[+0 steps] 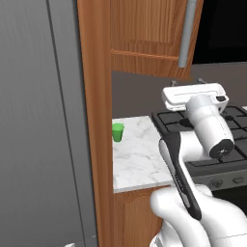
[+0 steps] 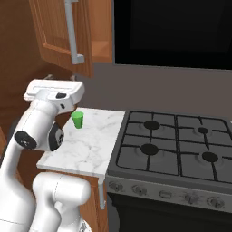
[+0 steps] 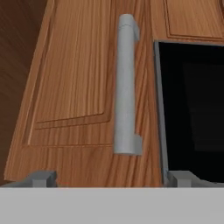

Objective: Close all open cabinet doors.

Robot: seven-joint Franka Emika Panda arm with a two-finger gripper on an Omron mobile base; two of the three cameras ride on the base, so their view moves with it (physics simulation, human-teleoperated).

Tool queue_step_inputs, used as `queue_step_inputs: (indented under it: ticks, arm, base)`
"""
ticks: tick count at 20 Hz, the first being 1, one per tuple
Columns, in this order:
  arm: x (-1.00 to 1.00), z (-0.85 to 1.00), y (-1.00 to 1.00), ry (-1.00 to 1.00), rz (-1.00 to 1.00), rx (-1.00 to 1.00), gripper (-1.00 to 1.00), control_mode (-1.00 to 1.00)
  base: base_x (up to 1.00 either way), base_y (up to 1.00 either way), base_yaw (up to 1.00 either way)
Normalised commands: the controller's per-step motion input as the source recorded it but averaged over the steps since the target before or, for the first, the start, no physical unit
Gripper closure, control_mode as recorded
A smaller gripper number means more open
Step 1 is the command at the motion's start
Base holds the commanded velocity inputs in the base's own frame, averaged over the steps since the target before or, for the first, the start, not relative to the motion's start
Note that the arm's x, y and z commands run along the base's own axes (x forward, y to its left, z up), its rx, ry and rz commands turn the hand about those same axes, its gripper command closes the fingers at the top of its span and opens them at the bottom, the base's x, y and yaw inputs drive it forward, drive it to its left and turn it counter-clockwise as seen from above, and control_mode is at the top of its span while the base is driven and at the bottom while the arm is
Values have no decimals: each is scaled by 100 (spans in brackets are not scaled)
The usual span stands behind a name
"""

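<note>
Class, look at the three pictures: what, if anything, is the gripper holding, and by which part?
Nothing is held. The gripper is open, its fingertips apart below the cabinet door, clear of the grey handle.

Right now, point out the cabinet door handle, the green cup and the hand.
cabinet door handle (image 3: 126,87), hand view, mid-bar.
green cup (image 2: 78,119), right base view, side wall.
hand (image 1: 193,96), left base view, white body.
</note>
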Motion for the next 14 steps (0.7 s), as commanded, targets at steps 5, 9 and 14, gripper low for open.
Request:
queue_step_inputs:
  ticks: [5, 9, 14]
  arm:
    - [45, 1, 8, 0, 0, 0, -100, -100]
    - [46, 2, 1, 0, 0, 0, -100, -100]
    - [49, 0, 0, 0, 0, 0, -100, -100]
  base:
    - [0, 0, 0]
    - [0, 0, 0]
    - [0, 0, 0]
